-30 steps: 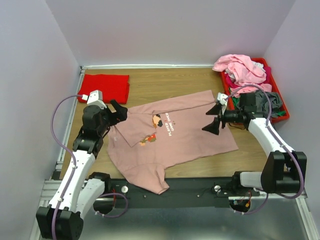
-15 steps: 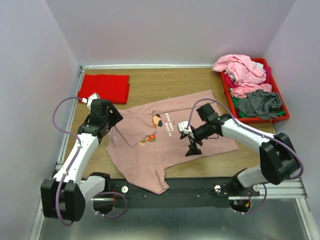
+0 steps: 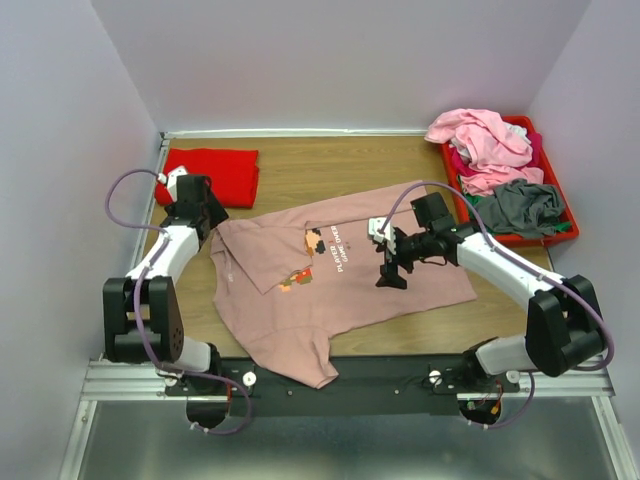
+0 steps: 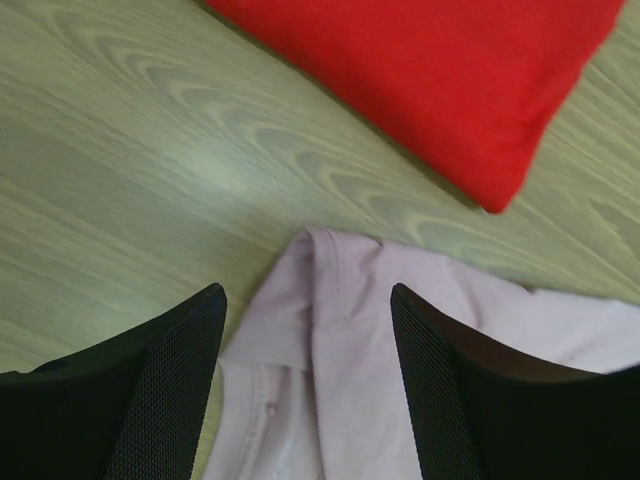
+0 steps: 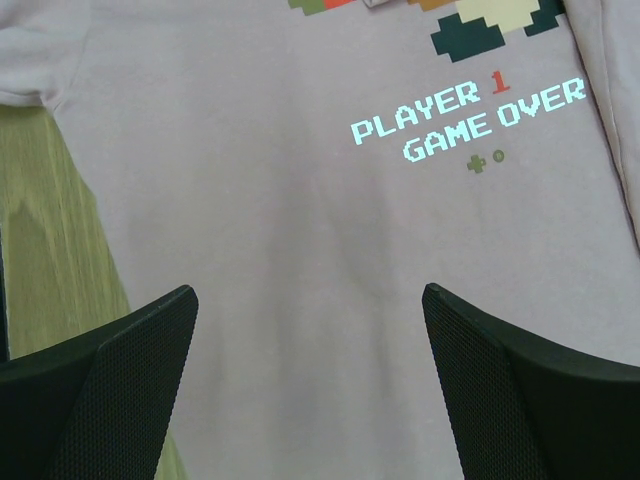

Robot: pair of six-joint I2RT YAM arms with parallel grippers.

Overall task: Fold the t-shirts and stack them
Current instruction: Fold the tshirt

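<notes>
Dusty-pink cotton, the pink shirt (image 3: 345, 280) lies spread face up across the middle of the wood table (image 3: 330, 165), its bottom hem toward the right, one sleeve toward the near edge, and its far left part folded in over the chest. Its print (image 5: 465, 120) reads "PLAYER 1 GAME OVER" under blocky pixel figures. A red shirt (image 3: 212, 174) sits folded flat in the far left corner, near the pink shirt's far left corner but apart from it, with bare wood between them. At the far right a red bin (image 3: 530, 239) holds a heap of shirts, a light pink one (image 3: 485, 140) on the far side and a grey one (image 3: 520, 207) nearer. The left gripper (image 3: 205, 222) hangs over the pink shirt's far left corner, jaws apart and holding nothing. The right gripper (image 3: 390, 263) is above the pink shirt just right of the lettering, jaws wide apart with plain fabric showing between them; its tips are clear of the cloth.
</notes>
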